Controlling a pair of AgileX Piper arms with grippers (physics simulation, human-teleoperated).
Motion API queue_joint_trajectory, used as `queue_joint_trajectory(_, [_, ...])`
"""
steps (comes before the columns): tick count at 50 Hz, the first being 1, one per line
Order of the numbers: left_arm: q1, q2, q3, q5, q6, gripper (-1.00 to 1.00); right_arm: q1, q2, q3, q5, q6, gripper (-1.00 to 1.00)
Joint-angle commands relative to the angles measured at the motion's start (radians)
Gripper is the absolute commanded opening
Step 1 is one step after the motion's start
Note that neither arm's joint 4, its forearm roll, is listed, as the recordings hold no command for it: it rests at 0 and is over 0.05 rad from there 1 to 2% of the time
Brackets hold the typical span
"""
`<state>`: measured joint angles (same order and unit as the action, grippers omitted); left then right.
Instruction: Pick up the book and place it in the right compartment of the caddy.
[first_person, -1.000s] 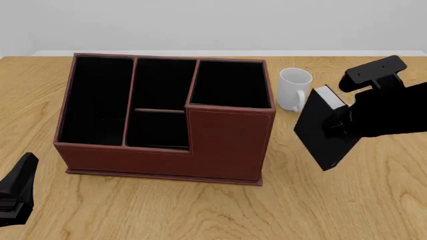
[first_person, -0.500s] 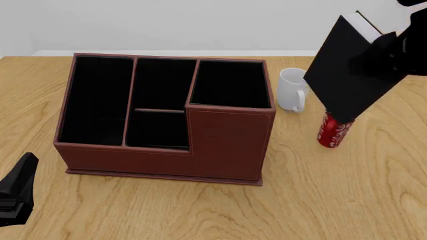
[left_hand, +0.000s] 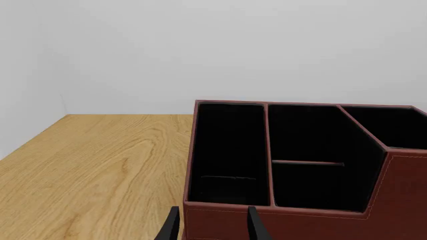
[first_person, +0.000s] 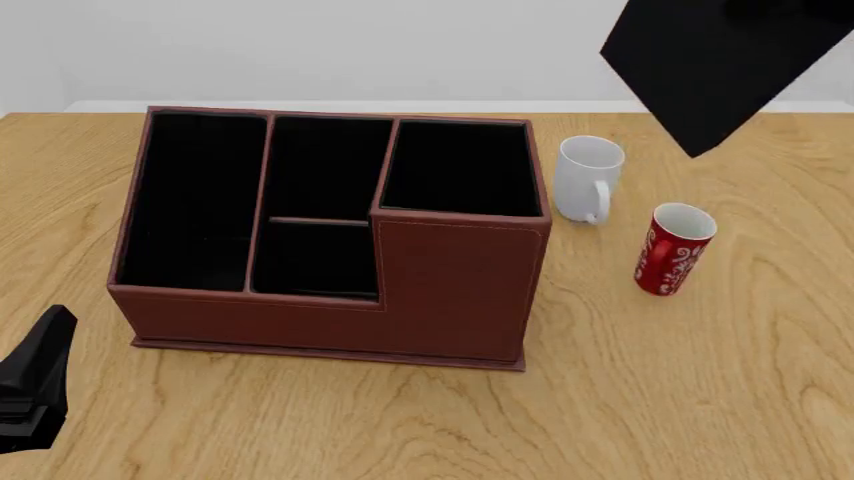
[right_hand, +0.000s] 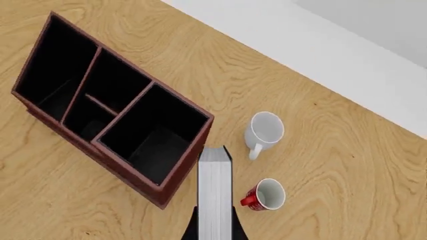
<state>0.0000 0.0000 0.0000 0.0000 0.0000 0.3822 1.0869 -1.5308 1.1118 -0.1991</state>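
The table (first_person: 694, 400) is stretching out under me, light wood grain running to a pale wall. The caddy (first_person: 454, 290) is sitting on it toward my left side, a reddish-brown box with black lining, and all four sections are showing nothing inside. Its right compartment (first_person: 461, 170), the squarish one with the taller walls, is standing at the end nearest the mug.

I am holding the book (first_person: 714, 65) high in the air with my right gripper (right_hand: 214, 231), well above the table and off to the right of the caddy, tilted so one corner is pointing down. In the right wrist view its white page edge (right_hand: 214, 195) is running straight out between my jaws, which are pinching it from both sides.

A white mug (first_person: 587, 178) is standing just beside the caddy's right wall, and a red mug (first_person: 673, 250) is standing near it, closer to me.

My left gripper (left_hand: 212, 226) is hanging low in front of the caddy, jaws spread and holding nothing.
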Motion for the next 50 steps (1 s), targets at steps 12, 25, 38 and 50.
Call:
queue_joint_trajectory(12, [0.000, 0.000, 0.000, 0.000, 0.000, 1.00, 0.099, 0.108, -0.128, -0.035, 0.019, -1.00])
queue_joint_trajectory(25, [0.000, 0.000, 0.000, 0.000, 0.000, 1.00, 0.131, 0.172, -0.098, -0.110, 0.032, -1.00])
queue_joint_trajectory(38, [0.000, 0.000, 0.000, 0.000, 0.000, 1.00, 0.140, 0.213, -0.094, -0.159, 0.055, -1.00])
queue_joint_trajectory(50, [0.000, 0.000, 0.000, 0.000, 0.000, 1.00, 0.176, 0.239, -0.067, -0.211, 0.093, -1.00])
